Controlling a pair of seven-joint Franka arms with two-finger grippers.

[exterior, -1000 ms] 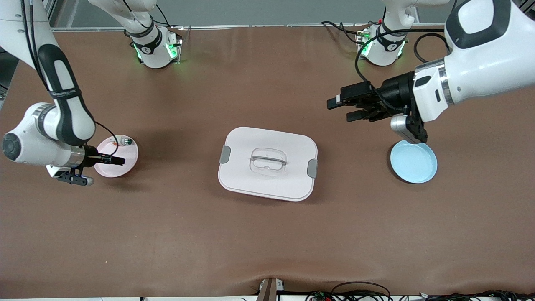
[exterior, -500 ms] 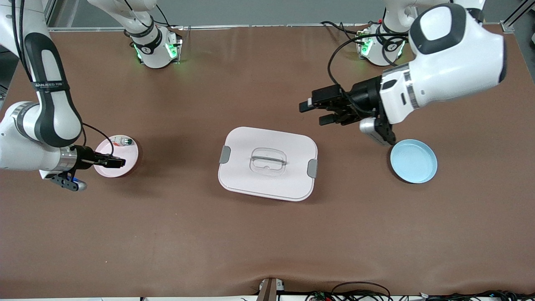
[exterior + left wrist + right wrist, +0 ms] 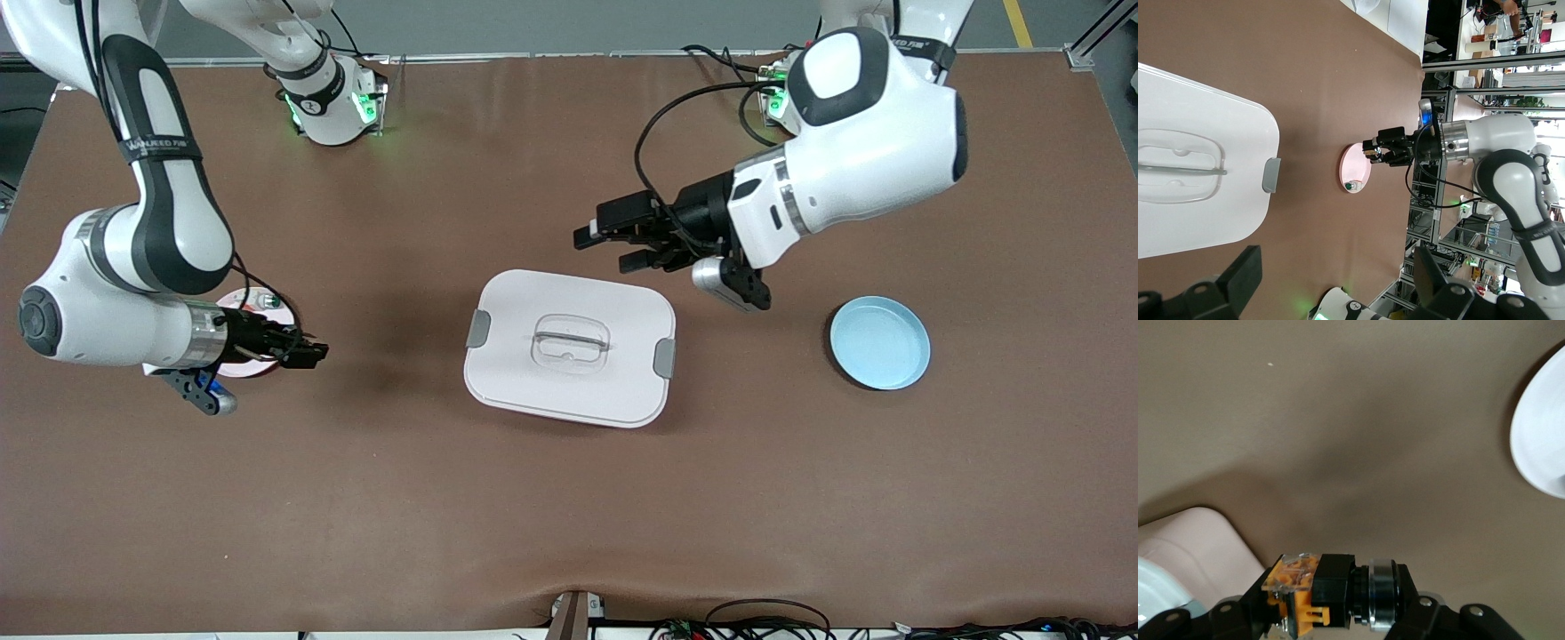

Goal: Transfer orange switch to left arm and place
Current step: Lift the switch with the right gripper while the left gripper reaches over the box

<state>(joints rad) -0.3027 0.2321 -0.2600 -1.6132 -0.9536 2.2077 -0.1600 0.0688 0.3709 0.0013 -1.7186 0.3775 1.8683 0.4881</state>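
The orange switch (image 3: pixel 1313 593) is clamped in the right gripper (image 3: pixel 311 353) beside the pink plate (image 3: pixel 267 307). The left gripper (image 3: pixel 613 249) is held apart over the box (image 3: pixel 569 347) edge.

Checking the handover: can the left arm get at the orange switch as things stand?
Probably not yet: the right gripper holds the orange switch beside the pink plate, with the box between it and the open left gripper.

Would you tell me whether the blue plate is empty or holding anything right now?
Empty. The blue plate shows only its bare inside, with nothing lying on it, toward the left arm's end of the table.
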